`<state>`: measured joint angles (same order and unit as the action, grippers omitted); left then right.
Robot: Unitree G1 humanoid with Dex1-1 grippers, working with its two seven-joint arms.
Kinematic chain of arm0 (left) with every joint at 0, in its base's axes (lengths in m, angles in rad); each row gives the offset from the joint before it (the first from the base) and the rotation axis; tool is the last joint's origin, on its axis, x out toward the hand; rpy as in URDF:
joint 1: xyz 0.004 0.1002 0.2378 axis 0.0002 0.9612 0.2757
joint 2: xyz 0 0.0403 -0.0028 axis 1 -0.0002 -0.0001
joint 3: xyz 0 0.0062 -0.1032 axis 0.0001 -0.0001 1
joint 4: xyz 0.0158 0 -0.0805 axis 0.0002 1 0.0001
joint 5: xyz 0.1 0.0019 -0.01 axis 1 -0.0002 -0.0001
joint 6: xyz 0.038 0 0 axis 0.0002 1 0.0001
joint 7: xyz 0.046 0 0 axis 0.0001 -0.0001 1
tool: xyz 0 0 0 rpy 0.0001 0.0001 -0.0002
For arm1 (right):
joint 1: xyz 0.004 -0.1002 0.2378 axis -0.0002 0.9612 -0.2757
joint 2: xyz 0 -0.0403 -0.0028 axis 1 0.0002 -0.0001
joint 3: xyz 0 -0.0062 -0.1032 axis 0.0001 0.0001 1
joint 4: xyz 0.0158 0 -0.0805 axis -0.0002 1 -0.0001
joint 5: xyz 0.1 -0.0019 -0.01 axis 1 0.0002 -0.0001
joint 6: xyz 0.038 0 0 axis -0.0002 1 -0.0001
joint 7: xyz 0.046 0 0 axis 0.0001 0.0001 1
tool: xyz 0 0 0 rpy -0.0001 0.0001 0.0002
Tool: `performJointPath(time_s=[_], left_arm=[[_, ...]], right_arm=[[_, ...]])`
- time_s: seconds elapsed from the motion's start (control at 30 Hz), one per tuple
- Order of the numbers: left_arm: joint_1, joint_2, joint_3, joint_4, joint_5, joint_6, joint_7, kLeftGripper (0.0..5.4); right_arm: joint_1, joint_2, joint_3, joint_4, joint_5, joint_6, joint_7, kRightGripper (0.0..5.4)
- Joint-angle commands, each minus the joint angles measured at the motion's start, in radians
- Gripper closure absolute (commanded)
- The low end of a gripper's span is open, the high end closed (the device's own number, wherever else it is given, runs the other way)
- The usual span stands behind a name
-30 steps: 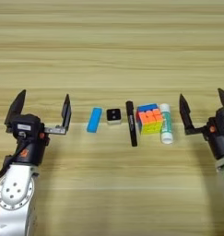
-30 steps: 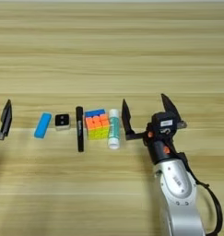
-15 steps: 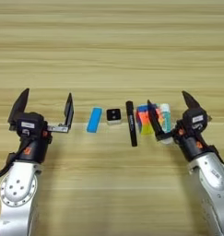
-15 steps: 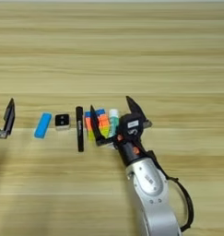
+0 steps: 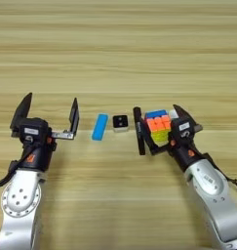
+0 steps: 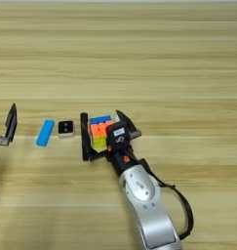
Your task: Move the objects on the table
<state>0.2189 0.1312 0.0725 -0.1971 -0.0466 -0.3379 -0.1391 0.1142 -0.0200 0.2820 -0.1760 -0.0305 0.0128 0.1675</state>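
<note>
Left eye view: the wide light-brown wooden table (image 5: pixel 118 58) with horizontal plank grain fills the frame. Near the left edge, the left gripper (image 5: pixel 47 112) hovers low over the wood with its two black fingers (image 5: pixel 74 114) spread wide apart and nothing between them. Just to its right lie the blue rectangular block (image 5: pixel 99 127), set slightly askew, and next the small black-and-white cube (image 5: pixel 120 122). Further right the black marker pen (image 5: pixel 138 130) lies lengthwise toward the robot, close against the multicoloured puzzle cube (image 5: pixel 157 125). The right gripper (image 5: pixel 161 131) straddles the puzzle cube, one finger low on its near-left side by the pen, the other behind its right side; whether the fingers press on the cube cannot be told. The glue stick is not made out behind the gripper.

Right eye view: only one finger of the left gripper (image 6: pixel 10 123) shows at the left edge. The block (image 6: pixel 45 132), small cube (image 6: pixel 66 128), pen (image 6: pixel 84 136) and puzzle cube (image 6: pixel 101 129) stand in a row, with the right gripper (image 6: pixel 110 136) around the puzzle cube and its grey arm (image 6: pixel 144 200) running to the bottom edge
</note>
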Motion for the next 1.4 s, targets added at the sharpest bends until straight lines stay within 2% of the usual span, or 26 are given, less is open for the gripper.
performJointPath(time_s=[0.03,0.37,1.07,1.4], left_arm=[[-0.003,-0.005,-0.009,-0.006,0.009,0.008,0.004,0.00],[0.017,-0.008,-0.013,-0.022,0.010,0.012,0.008,0.00],[0.032,-0.013,-0.023,-0.034,0.011,0.017,0.015,0.00],[0.035,-0.014,-0.020,-0.030,0.011,0.012,0.015,0.00]], right_arm=[[-0.011,0.003,0.004,0.022,-0.024,0.037,-0.015,0.03],[-0.013,-0.004,-0.001,0.062,-0.075,0.069,-0.047,0.03],[-0.005,0.001,-0.016,0.083,-0.070,0.084,-0.063,0.03],[-0.013,0.001,-0.034,0.113,-0.064,0.091,-0.063,1.31]])
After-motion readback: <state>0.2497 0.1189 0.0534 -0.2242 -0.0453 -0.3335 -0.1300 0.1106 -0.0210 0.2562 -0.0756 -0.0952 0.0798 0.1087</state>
